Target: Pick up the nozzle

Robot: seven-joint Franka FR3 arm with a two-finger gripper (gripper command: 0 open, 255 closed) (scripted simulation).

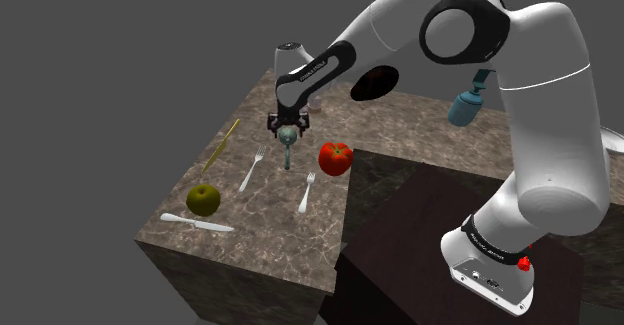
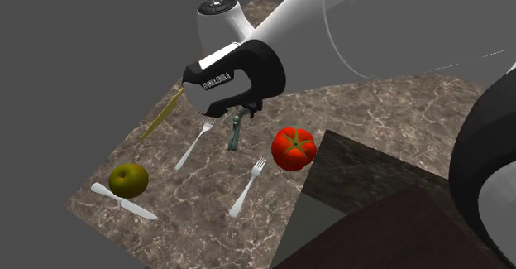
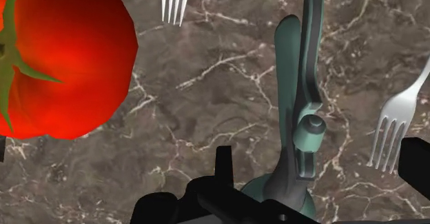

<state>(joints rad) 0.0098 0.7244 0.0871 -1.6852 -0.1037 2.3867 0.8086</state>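
The gripper (image 1: 290,126) hangs low over the marbled counter (image 1: 262,215), right on top of the grey-green nozzle (image 3: 289,85). The nozzle lies in the middle of the counter, between two forks, with the tomato (image 1: 335,158) just beside it on the shoulder view's right. In the wrist view the fingers (image 3: 417,164) stand apart, one on each side of the nozzle's broad end. Neither seems to touch it, so they are released, with nothing clasped.

I'd call this the approach, lined up and waiting for the squeeze; the lift is not yet done. The next move looks like a short drop so the pads bracket the body, then a firm close and a straight rise. The nozzle is slim with a raised trigger piece on one side, so the closing pads want the solid body, not the lever. The forks sit near enough to be worth minding.

- One nozzle.
- One tomato.
- Two white forks: one (image 1: 253,168) on the shoulder view's left of the nozzle, one (image 1: 307,193) nearer.
- One white knife (image 1: 197,223) at the near edge.
- One yellow-green apple (image 1: 203,200) just beside the knife.
- One thin yellowish stalk (image 1: 221,146) at the left edge.
- One teal bottle (image 1: 464,105) far off to the right.
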